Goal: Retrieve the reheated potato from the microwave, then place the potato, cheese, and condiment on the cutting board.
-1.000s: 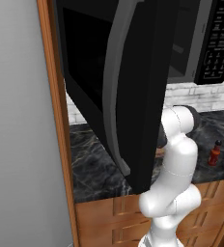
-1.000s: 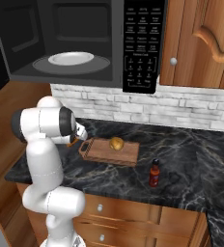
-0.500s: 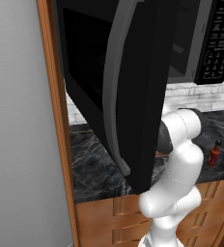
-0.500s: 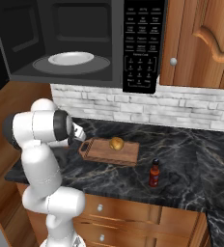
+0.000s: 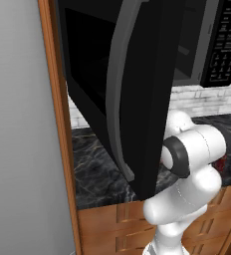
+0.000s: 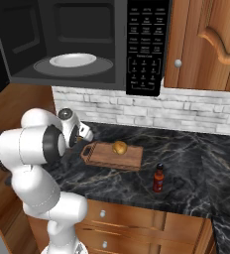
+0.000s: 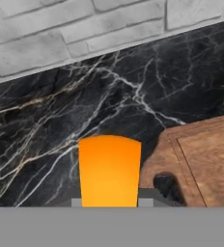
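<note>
The orange cheese [image 7: 109,171] sits between my gripper's [image 7: 109,203] finger tips, just over the dark marble counter, and the gripper is shut on it. The cutting board's handle end with its hole [image 7: 168,182] lies right beside the cheese. From the right base view, the potato [image 6: 119,147] rests on the cutting board [image 6: 107,157]. The red condiment bottle [image 6: 159,177] stands upright on the counter to the board's right. The microwave [image 6: 87,44] hangs open above, with a white plate [image 6: 73,60] inside. My hand [image 6: 80,131] is low at the board's left end.
The open microwave door [image 5: 137,99] swings out wide in front of the arm in the left base view. A wooden side panel [image 5: 57,124] borders the counter's left. A white brick backsplash [image 6: 151,111] runs behind the counter, and wooden cabinets [image 6: 206,44] hang at upper right.
The gripper has shut on the cheese. The arm's elbow has swung a little outward, while the board, potato and bottle have stayed put.
</note>
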